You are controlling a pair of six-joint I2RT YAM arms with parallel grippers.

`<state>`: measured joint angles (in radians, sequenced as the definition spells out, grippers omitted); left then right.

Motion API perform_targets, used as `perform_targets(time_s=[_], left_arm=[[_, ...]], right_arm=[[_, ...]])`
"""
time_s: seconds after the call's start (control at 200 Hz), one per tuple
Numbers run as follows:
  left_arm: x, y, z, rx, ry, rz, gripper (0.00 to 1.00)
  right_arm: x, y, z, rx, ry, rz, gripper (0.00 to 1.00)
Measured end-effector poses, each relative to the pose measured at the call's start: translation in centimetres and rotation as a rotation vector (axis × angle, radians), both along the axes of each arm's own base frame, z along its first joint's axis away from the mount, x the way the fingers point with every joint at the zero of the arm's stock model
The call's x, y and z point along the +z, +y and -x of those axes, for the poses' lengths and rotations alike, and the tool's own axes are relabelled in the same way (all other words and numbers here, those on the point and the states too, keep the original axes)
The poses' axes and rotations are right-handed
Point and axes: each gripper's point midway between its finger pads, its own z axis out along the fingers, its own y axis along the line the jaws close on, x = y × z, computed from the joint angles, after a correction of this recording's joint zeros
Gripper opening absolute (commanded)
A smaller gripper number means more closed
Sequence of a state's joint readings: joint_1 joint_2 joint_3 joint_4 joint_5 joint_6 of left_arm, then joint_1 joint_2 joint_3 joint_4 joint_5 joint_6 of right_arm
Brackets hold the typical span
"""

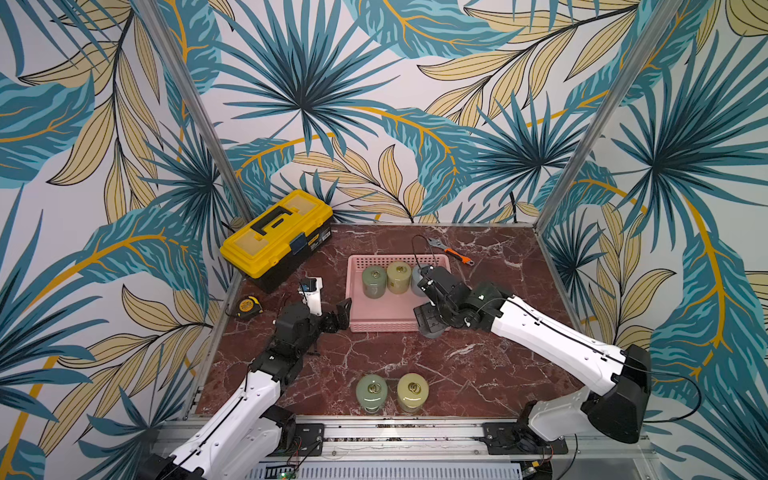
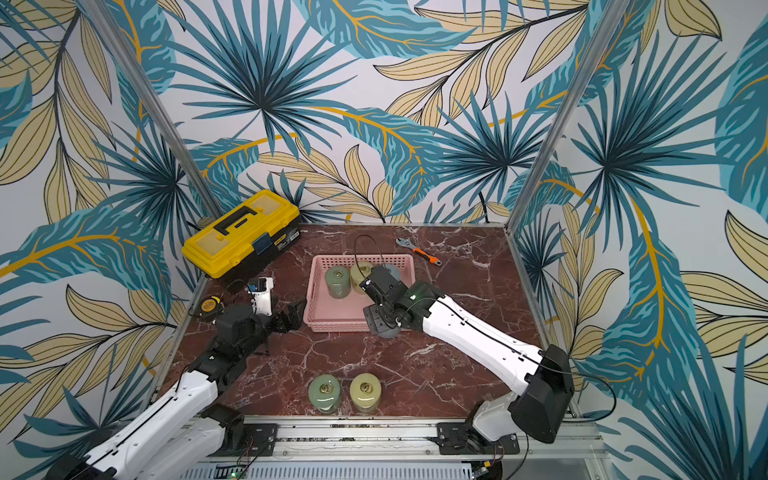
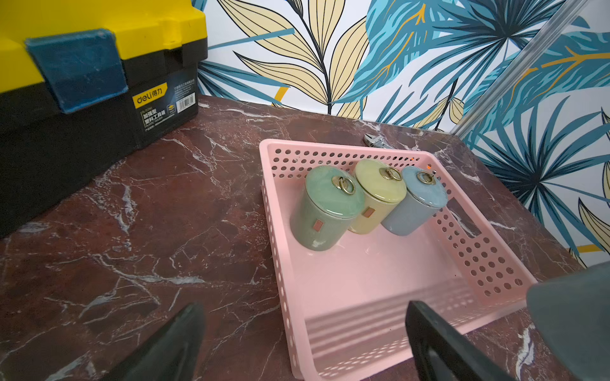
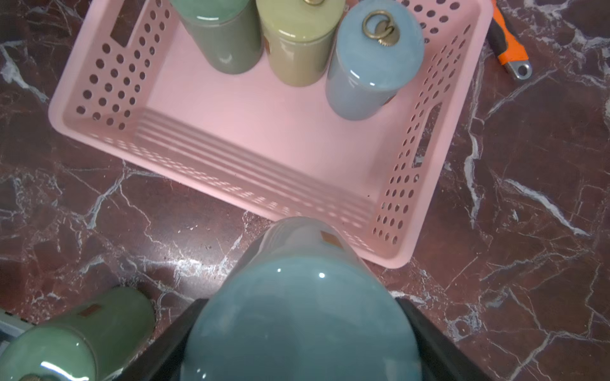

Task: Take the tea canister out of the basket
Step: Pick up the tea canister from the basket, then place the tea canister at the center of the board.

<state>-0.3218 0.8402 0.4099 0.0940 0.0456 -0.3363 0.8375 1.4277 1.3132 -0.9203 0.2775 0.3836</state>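
The right claw [image 4: 300, 333] grasps a blue tea canister [image 4: 297, 290] at lower centre, just outside the pink basket [image 4: 251, 132]; the left claw [image 3: 305, 346] is released.

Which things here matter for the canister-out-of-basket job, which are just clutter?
Job: pink perforated plastic basket; inside it, green ceramic canister, yellow ceramic canister, blue ceramic canister; blue-grey canister held by right gripper, outside basket; front green canister and front yellow canister, already out.
Clutter: yellow-and-black plastic toolbox; yellow tape measure; orange-handled adjustable wrench.
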Motion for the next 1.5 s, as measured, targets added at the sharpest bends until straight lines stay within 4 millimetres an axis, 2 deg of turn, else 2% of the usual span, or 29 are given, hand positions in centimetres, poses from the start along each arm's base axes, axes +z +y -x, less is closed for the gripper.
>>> perform_targets(time_s=[0.521,1.001,1.502], left_arm=[[0.0,0.0,0.0,0.0,-0.001,0.0,1.0],[0.0,0.0,0.0,0.0,0.0,0.0,1.0],[0.1,0.0,0.0,0.0,-0.003,0.001,1.0]], right_arm=[[-1.2,-1.2,4.4,-0.031,0.01,-0.017,0.59],[-4.3,-2.2,8.9,-0.077,0.049,-0.028,0.59],[-7.5,-2.8,12.4,-0.119,0.087,-0.017,0.59]])
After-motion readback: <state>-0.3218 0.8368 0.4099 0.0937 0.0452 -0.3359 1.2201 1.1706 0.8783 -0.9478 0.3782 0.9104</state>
